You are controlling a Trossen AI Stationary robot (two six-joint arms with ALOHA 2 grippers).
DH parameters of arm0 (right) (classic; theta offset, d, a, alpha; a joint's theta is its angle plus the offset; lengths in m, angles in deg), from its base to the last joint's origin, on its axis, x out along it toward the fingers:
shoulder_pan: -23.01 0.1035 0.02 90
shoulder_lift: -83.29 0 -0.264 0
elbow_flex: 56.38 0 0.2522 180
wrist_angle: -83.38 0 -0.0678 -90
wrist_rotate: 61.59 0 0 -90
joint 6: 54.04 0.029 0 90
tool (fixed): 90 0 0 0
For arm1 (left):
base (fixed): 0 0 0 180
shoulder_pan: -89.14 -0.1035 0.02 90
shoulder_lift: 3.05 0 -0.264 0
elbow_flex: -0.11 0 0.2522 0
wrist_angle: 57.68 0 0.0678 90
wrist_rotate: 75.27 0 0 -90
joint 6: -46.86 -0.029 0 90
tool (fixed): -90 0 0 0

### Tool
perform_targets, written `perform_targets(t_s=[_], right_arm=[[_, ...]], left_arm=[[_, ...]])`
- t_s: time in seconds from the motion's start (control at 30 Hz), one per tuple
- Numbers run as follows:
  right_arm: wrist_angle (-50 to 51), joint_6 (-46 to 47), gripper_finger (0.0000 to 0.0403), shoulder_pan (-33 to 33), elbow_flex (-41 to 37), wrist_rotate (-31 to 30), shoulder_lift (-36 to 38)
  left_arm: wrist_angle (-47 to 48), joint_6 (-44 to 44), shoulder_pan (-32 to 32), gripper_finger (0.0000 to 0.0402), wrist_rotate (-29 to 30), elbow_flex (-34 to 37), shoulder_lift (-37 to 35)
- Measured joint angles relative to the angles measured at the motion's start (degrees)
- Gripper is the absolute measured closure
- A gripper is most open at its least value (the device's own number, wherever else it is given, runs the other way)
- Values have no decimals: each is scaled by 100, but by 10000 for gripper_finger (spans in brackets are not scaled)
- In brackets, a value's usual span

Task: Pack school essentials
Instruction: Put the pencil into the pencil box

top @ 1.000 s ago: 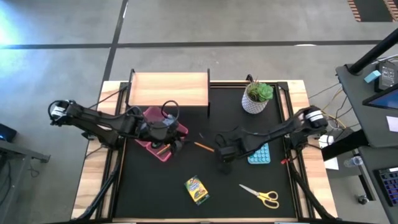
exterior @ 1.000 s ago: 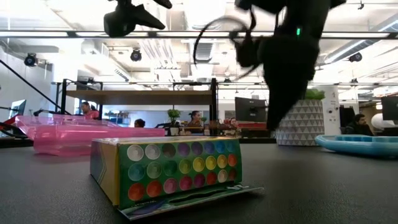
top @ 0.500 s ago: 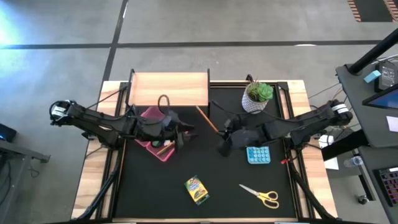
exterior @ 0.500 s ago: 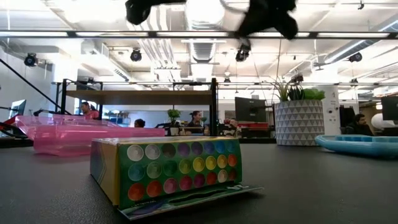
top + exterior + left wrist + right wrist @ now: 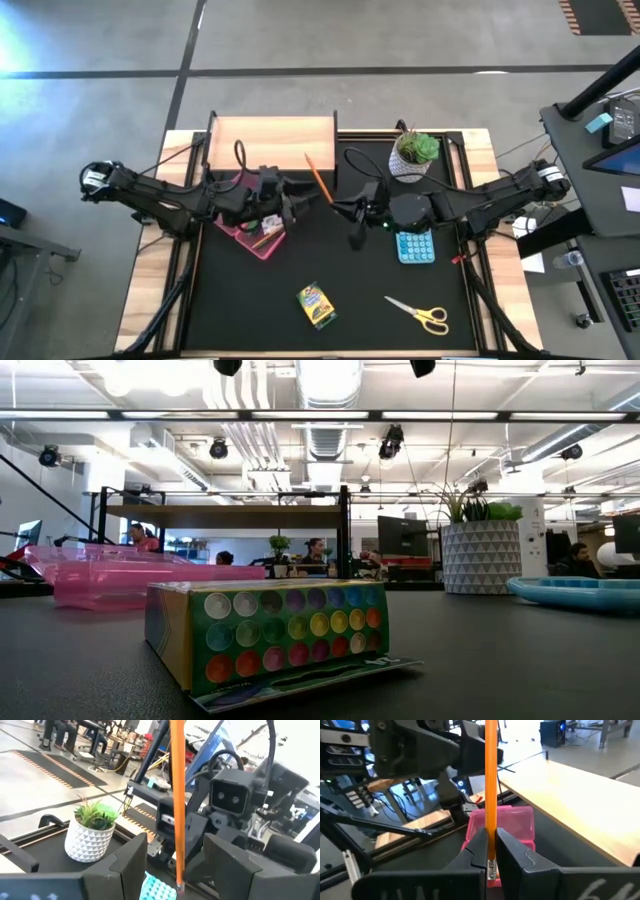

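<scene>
My right gripper is above the table's middle, shut on an orange pencil. My left gripper faces it from the left, open. Its two fingers stand on either side of the pencil without touching it. The open pink case lies under the left arm with small items in it. The yellow-green crayon box lies flat near the near edge and fills the low view. The yellow-handled scissors lie flat to its right. My right gripper pinches the orange pencil between its two fingers, just above the metal band at its eraser end. The fingers come roughly level from the table's right. The pencil is lifted clear, and its free end slants toward the far left.
A potted plant stands at the far right. A blue dimpled tray lies under the right arm. A wooden board sits along the far edge behind the pink case. Bare black mat shows near the near left.
The pencil lay on the mat a second ago. My right gripper has lifted it clear and carried it up, toward the far edge and slightly left. My left gripper has moved right from over the pink case, and its open fingers now flank the pencil.
</scene>
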Motion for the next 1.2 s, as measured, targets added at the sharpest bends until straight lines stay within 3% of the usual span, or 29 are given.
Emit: perform_targets(t_s=[0.57,0.7,1.0,1.2], right_arm=[[-489,66,390,2,0,444,-266],[-507,66,390,4,0,445,-289],[-515,66,390,2,2,404,-247],[-508,66,387,4,2,408,-247]], left_arm=[[-602,23,-2,229,4,-15,34],[-613,23,-2,260,3,-15,34],[-634,21,11,383,-96,-15,34],[-624,17,11,389,-243,-15,34]])
